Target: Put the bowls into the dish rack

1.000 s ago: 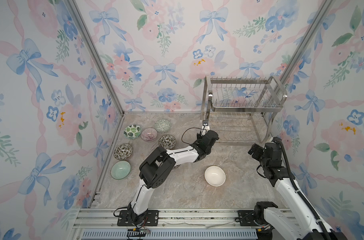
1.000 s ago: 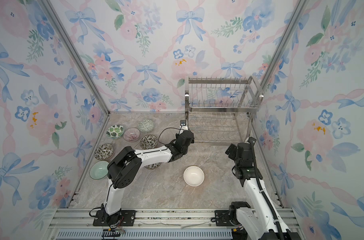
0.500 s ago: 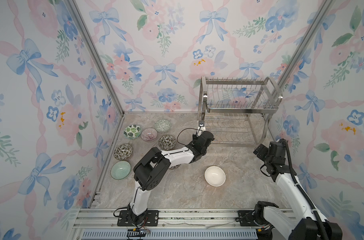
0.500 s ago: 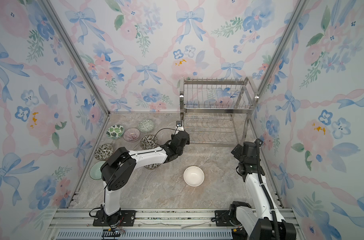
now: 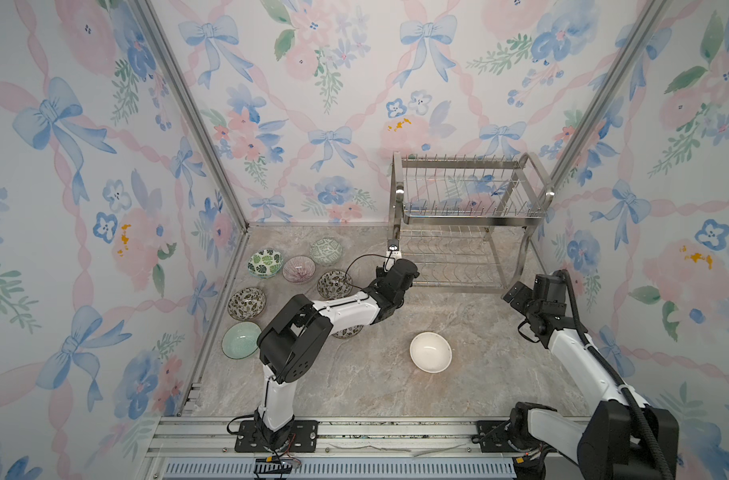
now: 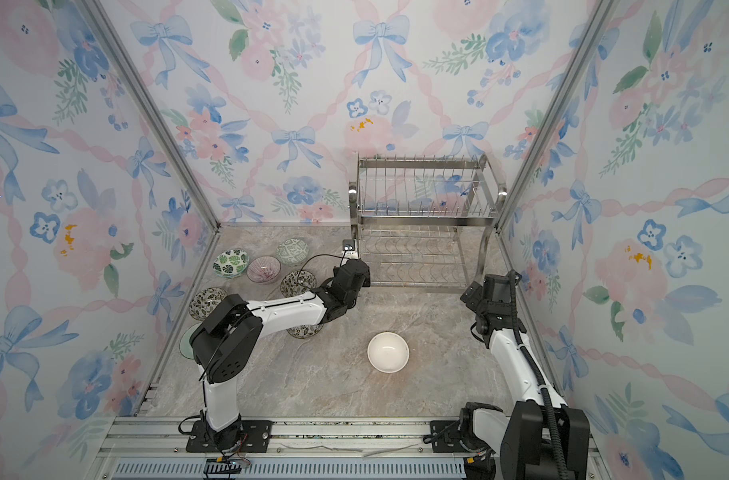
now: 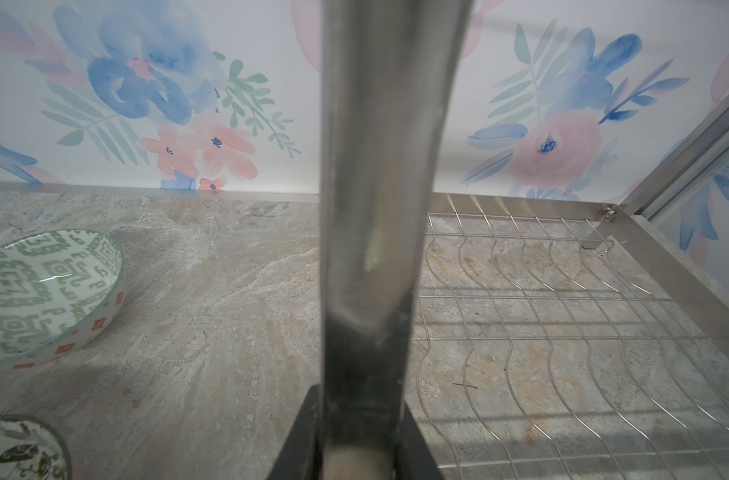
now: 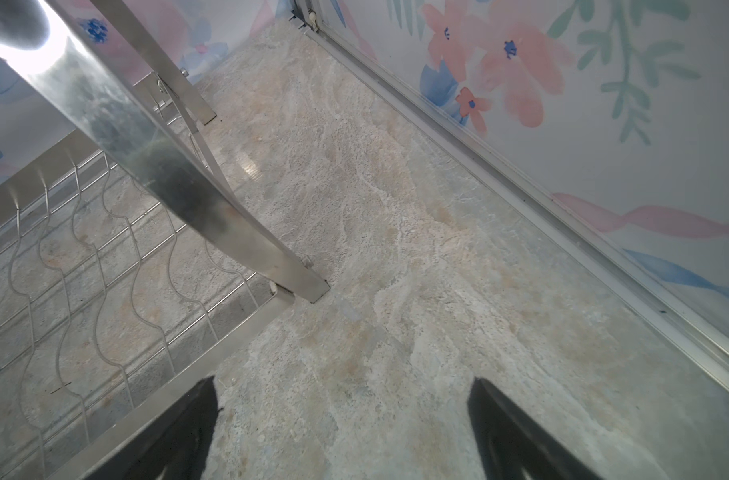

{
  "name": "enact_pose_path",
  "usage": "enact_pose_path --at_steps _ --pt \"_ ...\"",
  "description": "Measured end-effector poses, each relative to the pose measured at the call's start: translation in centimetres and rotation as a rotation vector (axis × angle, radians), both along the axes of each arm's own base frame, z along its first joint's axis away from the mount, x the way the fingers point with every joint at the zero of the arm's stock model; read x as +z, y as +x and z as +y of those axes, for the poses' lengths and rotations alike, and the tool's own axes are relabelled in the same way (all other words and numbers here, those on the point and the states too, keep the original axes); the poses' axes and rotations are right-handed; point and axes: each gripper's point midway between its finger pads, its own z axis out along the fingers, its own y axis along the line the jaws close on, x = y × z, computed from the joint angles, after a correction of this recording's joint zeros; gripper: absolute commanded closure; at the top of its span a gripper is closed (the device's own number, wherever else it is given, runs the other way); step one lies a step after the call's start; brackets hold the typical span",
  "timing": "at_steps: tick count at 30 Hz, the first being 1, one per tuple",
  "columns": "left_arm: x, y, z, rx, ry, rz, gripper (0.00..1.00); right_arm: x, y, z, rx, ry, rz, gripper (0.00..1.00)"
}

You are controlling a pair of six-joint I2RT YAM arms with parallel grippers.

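Standing at the far right of the table (image 5: 354,386), the dish rack (image 5: 471,216) runs its long axis left to right along the far wall, both tiers bare. Its near-left leg (image 7: 379,166) is pinched between the jaws of the left gripper (image 7: 363,436); the right gripper (image 8: 342,415), spread wide and holding nothing, hovers just beside the near-right leg (image 8: 188,199) without touching it. No bowl is loaded yet; the white bowl (image 5: 430,352) sits upright and alone, nearer than the rack and between the two arms, to the near left of the right gripper; the patterned bowls (image 5: 298,269) cluster on the left side of the table, left of the left gripper. The free right gripper looks the likelier one to fetch the white bowl, since the left is occupied with the rack.
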Motion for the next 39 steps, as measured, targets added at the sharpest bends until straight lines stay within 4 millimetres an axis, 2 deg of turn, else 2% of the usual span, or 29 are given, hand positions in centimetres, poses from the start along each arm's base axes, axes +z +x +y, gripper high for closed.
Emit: enact_pose_path --at_steps 4,7,8,11,14,17,20,24,26,32,35,39 --pt "0.0 0.4 -0.2 -0.008 -0.005 0.005 1.00 -0.7 0.5 0.9 0.031 -0.001 0.024 0.03" --pt "0.0 0.5 -0.4 -0.021 -0.010 0.010 1.00 -0.4 1.0 2.2 0.075 -0.012 0.025 0.04" --pt "0.0 0.5 -0.5 -0.026 -0.011 0.014 0.97 -0.2 1.3 2.7 0.092 -0.020 0.026 0.04" --pt "0.0 0.5 -0.5 -0.033 -0.011 0.024 0.72 0.8 2.0 4.2 0.138 -0.044 0.014 0.04" --pt "0.0 0.7 -0.5 -0.023 -0.035 0.048 0.53 2.0 2.5 5.5 0.175 -0.077 0.000 0.04" --pt "0.4 1.1 -0.1 -0.008 -0.043 0.074 0.25 2.7 2.4 6.3 0.192 -0.117 0.010 0.03" --pt "0.7 1.3 0.4 -0.003 -0.030 0.094 0.02 3.1 2.0 6.6 0.192 -0.167 0.036 0.04" --pt "0.2 0.3 0.8 -0.031 0.023 0.147 0.02 3.3 1.1 6.1 0.162 -0.208 0.068 0.03" --pt "0.5 -0.3 0.8 -0.058 0.033 0.168 0.02 4.1 0.6 5.9 0.147 -0.195 0.046 0.03" --pt "3.8 -3.6 2.1 -0.139 0.020 0.176 0.02 6.5 -0.3 6.8 0.197 -0.068 -0.096 0.04" --pt "5.4 -5.3 3.0 -0.166 0.019 0.174 0.02 6.4 0.5 8.5 0.258 -0.064 -0.067 0.03" --pt "5.9 -7.4 4.7 -0.179 0.040 0.202 0.02 5.2 1.3 11.8 0.360 -0.075 -0.008 0.03"
